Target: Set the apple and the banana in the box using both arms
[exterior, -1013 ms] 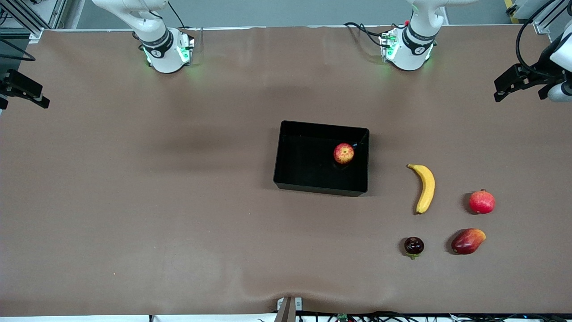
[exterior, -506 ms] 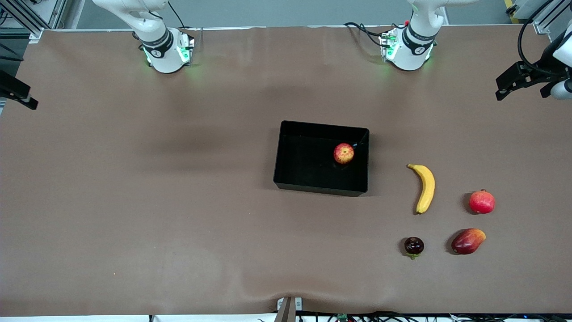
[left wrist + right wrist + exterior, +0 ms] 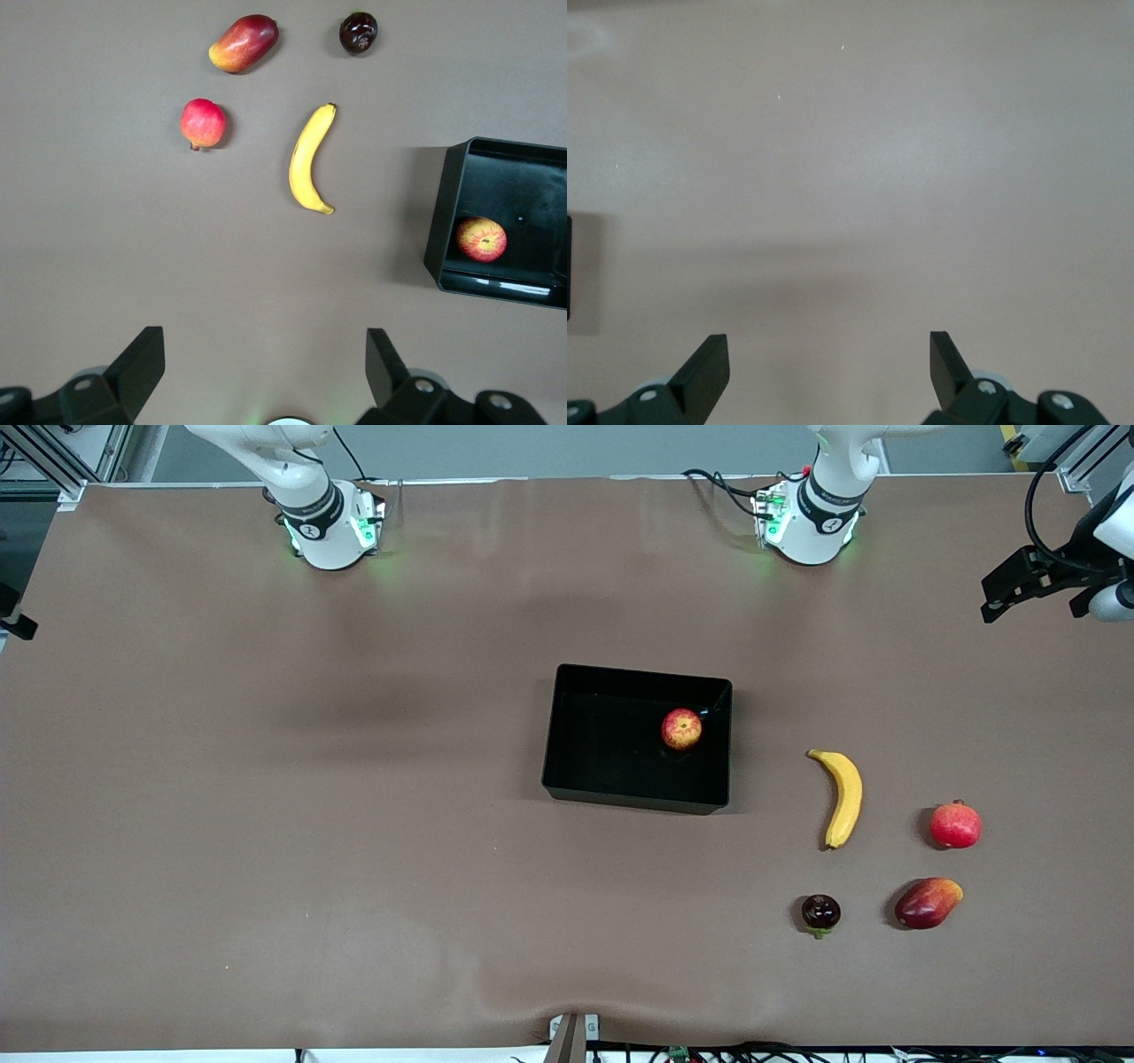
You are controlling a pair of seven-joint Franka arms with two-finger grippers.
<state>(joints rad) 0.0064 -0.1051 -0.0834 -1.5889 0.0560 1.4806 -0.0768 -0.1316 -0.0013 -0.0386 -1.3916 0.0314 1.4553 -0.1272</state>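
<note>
The red-and-yellow apple (image 3: 681, 729) (image 3: 481, 239) lies inside the black box (image 3: 638, 672) (image 3: 443, 212), near the wall toward the left arm's end. On the table beside the box, toward that same end, lies the yellow banana (image 3: 844, 797) (image 3: 307, 159). My left gripper (image 3: 997, 600) (image 3: 266, 341) hangs open and empty high over the left arm's end of the table. My right gripper (image 3: 829, 345) is open and empty over bare table at the right arm's end; only a black tip of it (image 3: 16, 625) shows in the front view.
A red pomegranate (image 3: 956, 825), a red-orange mango (image 3: 928, 903) and a small dark round fruit (image 3: 821, 912) lie near the banana, toward the left arm's end and nearer the front camera. Both arm bases stand along the table's back edge.
My right gripper has drawn back toward the right arm's end of the table, nearly out of the front view. The left gripper has barely shifted. The fruits and box have not moved.
</note>
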